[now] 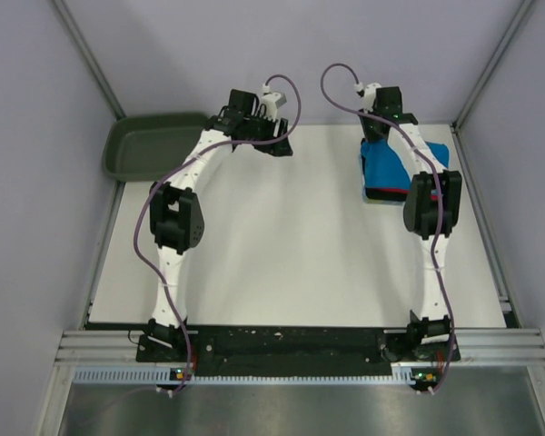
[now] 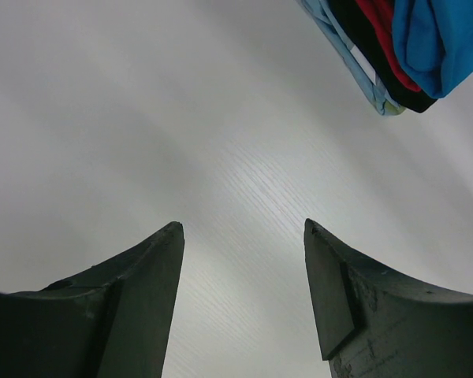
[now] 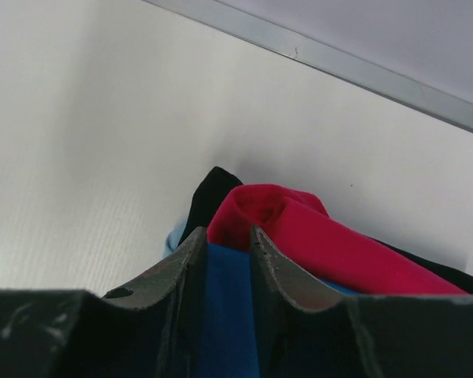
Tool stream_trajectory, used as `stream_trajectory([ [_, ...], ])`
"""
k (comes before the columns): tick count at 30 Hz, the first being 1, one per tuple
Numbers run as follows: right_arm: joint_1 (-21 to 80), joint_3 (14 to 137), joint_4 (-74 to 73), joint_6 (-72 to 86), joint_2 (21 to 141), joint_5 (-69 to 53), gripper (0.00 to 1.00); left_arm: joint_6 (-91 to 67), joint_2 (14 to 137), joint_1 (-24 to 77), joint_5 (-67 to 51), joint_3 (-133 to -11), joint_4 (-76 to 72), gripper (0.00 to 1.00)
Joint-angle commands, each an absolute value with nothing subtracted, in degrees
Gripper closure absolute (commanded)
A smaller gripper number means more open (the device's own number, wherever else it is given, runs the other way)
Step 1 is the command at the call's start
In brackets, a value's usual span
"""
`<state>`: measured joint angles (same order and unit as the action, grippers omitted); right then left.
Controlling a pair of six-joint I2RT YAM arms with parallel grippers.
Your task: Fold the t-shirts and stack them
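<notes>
My right wrist and top external views show the right gripper (image 3: 228, 233) nipping the turquoise t-shirt (image 3: 225, 303), two o'clock, axis unclear. Left gripper (image 2: 244, 228) gapes empty.

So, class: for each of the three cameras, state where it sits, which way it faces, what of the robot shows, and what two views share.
Top external: above and behind the bases, looking down at the table; both arms, left tool, right tool show.
Left wrist: on the left arm, facing across the table; its open fingers show.
Right wrist: on the right arm, facing the table's edge; its fingers flank blue cloth.
Shared: all three see the t-shirt stack.
</notes>
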<state>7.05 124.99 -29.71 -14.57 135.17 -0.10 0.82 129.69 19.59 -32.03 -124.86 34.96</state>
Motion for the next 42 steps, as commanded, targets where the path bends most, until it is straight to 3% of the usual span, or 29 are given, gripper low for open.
stream_trajectory([
  [1, 8.7, 124.8, -28.7, -14.8, 130.3, -0.3, 0.72, 2.2, 126.5, 19.5, -31.9, -124.8, 34.9, 0.34],
  [3, 8.8, 124.5, -28.7, -15.4, 130.8, 1.8, 0.75, 2.2, 126.5, 19.5, -32.1, -124.7, 34.9, 0.34],
  [6, 8.8, 124.1, -28.8, -16.3, 131.6, 4.6, 0.94, 2.1, 126.3, 19.5, -32.3, -124.6, 34.9, 0.34],
  [8, 8.7, 124.3, -28.7, -16.4, 132.0, 5.7, 1.0, 2.2, 126.3, 19.4, -32.3, -124.4, 34.9, 0.34],
  [16, 8.8, 127.5, -20.2, -11.1, 131.4, 8.5, 1.0, 2.3, 125.9, 19.4, -32.2, -124.1, 34.5, 0.34],
  [27, 8.7, 120.9, -12.8, -7.6, 131.2, 5.3, 1.0, 2.8, 125.6, 19.2, -31.5, -123.8, 34.1, 0.34],
  [31, 8.8, 118.2, -12.8, -7.6, 131.1, 3.4, 0.85, 2.6, 125.9, 19.1, -31.3, -123.9, 33.8, 0.34],
  [34, 8.8, 118.6, -13.9, -8.1, 131.0, 0.2, 0.61, 2.5, 125.8, 19.2, -31.4, -123.6, 33.7, 0.34],
  [42, 8.7, 121.6, -17.5, -8.1, 122.2, -6.7, 0.47, 3.2, 124.7, 19.2, -30.9, -122.8, 33.6, 0.34],
])
